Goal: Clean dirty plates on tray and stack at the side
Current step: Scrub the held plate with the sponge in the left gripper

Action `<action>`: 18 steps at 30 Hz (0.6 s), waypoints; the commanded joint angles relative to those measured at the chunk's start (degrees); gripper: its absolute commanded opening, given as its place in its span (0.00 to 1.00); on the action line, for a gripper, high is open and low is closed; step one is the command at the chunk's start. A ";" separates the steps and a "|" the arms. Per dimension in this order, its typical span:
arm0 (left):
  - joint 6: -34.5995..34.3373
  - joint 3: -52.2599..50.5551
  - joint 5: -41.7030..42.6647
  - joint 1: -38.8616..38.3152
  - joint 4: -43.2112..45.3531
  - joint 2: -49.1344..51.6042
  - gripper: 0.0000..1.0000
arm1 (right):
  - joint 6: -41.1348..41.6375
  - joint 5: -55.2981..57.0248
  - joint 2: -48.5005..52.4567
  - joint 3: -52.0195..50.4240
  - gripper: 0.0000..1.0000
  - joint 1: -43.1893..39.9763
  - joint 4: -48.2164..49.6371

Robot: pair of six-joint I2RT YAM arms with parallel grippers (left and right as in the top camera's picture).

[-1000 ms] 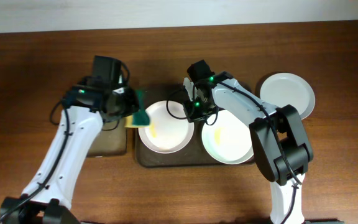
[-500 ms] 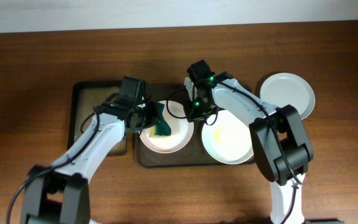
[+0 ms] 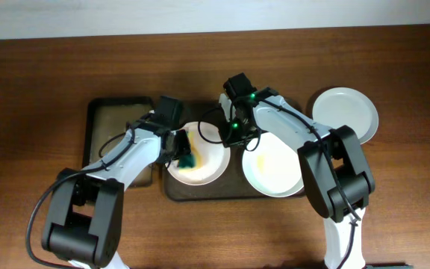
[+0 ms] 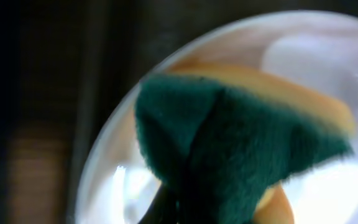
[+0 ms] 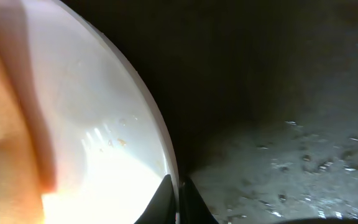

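Observation:
Two white plates sit on the dark tray (image 3: 200, 193): a left plate (image 3: 207, 161) and a right plate (image 3: 275, 168) with a faint yellow smear. A third plate (image 3: 346, 112) lies on the table at the right. My left gripper (image 3: 185, 155) is shut on a green and yellow sponge (image 3: 187, 159) (image 4: 229, 143), pressed inside the left plate (image 4: 328, 56). My right gripper (image 3: 232, 133) (image 5: 178, 190) is shut on the left plate's right rim (image 5: 160, 149), with the speckled tray (image 5: 291, 162) beside it.
A smaller narrow black tray (image 3: 107, 123) stands left of the big tray, under my left arm. Brown wooden table (image 3: 36, 112) all round, with a pale wall strip along the far edge.
My left arm swung right from over the black tray and lowered the sponge into the left plate. The right gripper stayed on the plate's rim.

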 commanded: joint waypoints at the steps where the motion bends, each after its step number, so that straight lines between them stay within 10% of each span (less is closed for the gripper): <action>1: 1.18 0.26 -20.96 0.85 -4.94 0.85 0.00 | 0.68 0.92 0.37 -0.26 0.04 -0.31 0.02; 12: 1.11 9.01 -24.04 0.85 -11.45 -9.07 0.00 | 0.70 2.43 0.37 -0.26 0.04 -0.31 0.26; 18: -0.39 8.94 -9.70 0.85 -10.58 -12.24 0.00 | 0.70 2.40 0.37 -0.26 0.04 -0.31 1.31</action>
